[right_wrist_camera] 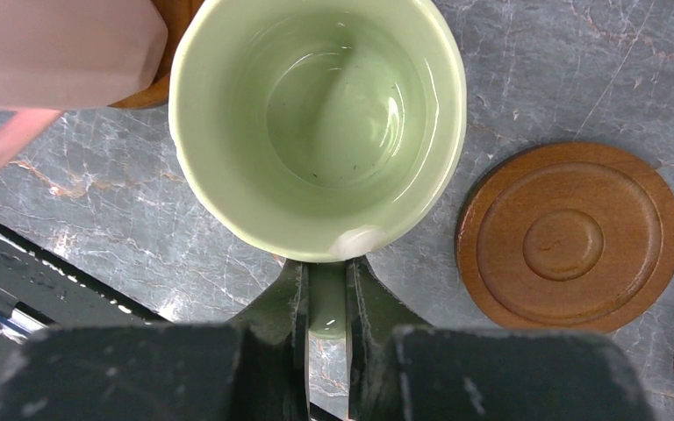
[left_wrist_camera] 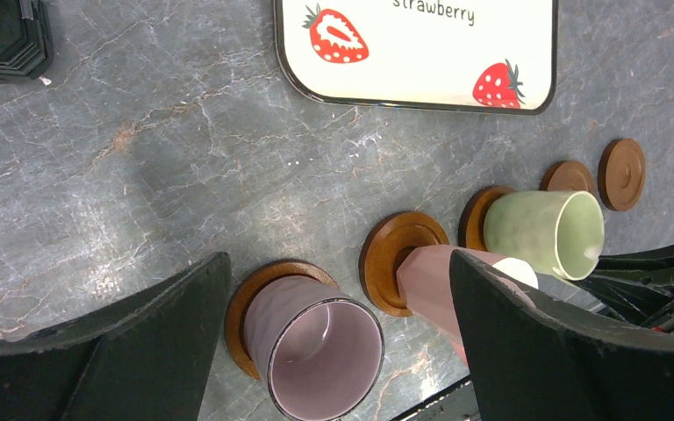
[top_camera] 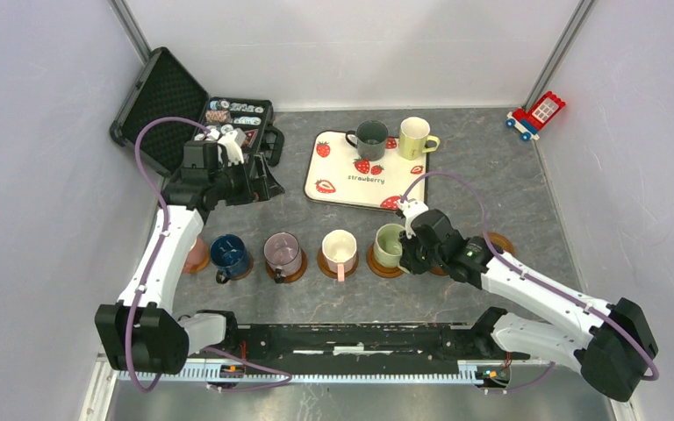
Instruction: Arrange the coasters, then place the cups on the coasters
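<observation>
Five cups stand in a row on brown coasters: pink (top_camera: 197, 256), navy blue (top_camera: 227, 253), mauve (top_camera: 282, 250), cream-white (top_camera: 340, 248) and light green (top_camera: 389, 243). My right gripper (right_wrist_camera: 327, 294) is shut on the light green cup's (right_wrist_camera: 320, 123) handle, from its right side. An empty coaster (right_wrist_camera: 570, 237) lies just right of it, and another (top_camera: 501, 242) further right. My left gripper (left_wrist_camera: 338, 263) hangs open above bare table behind the mauve cup (left_wrist_camera: 316, 342), holding nothing. A dark grey-green cup (top_camera: 371, 139) and a yellow-green cup (top_camera: 417, 136) stand on the strawberry tray (top_camera: 342, 180).
An open black case (top_camera: 162, 101) with poker chips (top_camera: 239, 112) sits at the back left, close behind my left arm. A red and blue toy (top_camera: 535, 114) lies in the back right corner. Walls close in three sides. A black rail (top_camera: 351, 340) runs along the near edge.
</observation>
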Robot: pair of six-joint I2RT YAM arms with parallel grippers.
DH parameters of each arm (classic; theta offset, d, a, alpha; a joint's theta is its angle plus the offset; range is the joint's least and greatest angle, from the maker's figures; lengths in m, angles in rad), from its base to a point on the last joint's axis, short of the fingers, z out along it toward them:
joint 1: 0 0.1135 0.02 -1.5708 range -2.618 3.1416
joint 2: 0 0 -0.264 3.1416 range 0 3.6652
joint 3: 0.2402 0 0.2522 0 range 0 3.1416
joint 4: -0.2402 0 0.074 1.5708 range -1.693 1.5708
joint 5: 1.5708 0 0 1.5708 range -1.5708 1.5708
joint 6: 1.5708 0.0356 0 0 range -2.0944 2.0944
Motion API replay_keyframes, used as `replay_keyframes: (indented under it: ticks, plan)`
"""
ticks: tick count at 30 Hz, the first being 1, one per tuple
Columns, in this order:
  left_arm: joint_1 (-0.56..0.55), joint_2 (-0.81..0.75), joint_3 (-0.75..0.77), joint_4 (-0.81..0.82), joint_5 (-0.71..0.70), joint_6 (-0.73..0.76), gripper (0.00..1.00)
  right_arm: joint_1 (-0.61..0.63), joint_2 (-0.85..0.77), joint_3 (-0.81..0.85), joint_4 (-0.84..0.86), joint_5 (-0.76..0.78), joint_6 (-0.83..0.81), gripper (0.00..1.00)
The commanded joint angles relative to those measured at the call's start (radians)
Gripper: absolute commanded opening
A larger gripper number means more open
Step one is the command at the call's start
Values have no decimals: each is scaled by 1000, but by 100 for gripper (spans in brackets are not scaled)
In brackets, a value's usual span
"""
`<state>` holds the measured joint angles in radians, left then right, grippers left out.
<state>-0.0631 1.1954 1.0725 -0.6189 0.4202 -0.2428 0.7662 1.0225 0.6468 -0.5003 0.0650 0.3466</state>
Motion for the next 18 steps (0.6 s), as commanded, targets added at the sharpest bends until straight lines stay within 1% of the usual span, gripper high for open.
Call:
replay_keyframes:
  ticks: [1, 6, 7, 9, 11, 12, 15, 16, 18]
  plan:
    - [2, -27, 5, 43, 18, -49, 100, 9, -25, -2, 46, 17, 21, 0]
    - [3, -22, 0, 42, 18, -55, 100, 10, -34, -12, 31, 14, 17, 0]
    - [2, -21, -1, 43, 19, -56, 100, 11, -32, -16, 36, 9, 17, 6]
    - [3, -21, -5, 42, 17, -57, 100, 12, -30, -17, 43, -6, 15, 30]
    - [3, -21, -6, 41, 17, -58, 100, 14, -31, -10, 34, -11, 3, 45]
    - [2, -21, -5, 39, 17, -56, 100, 13, -34, -4, 24, -16, -7, 50]
    - [2, -20, -2, 33, 19, -48, 100, 13, -46, 21, -8, -23, -44, 68]
    - [3, -20, -2, 30, 20, -46, 100, 13, -49, 35, -18, -28, -69, 73]
    - [2, -20, 0, 24, 23, -40, 100, 13, -47, 75, -53, -30, -138, 78]
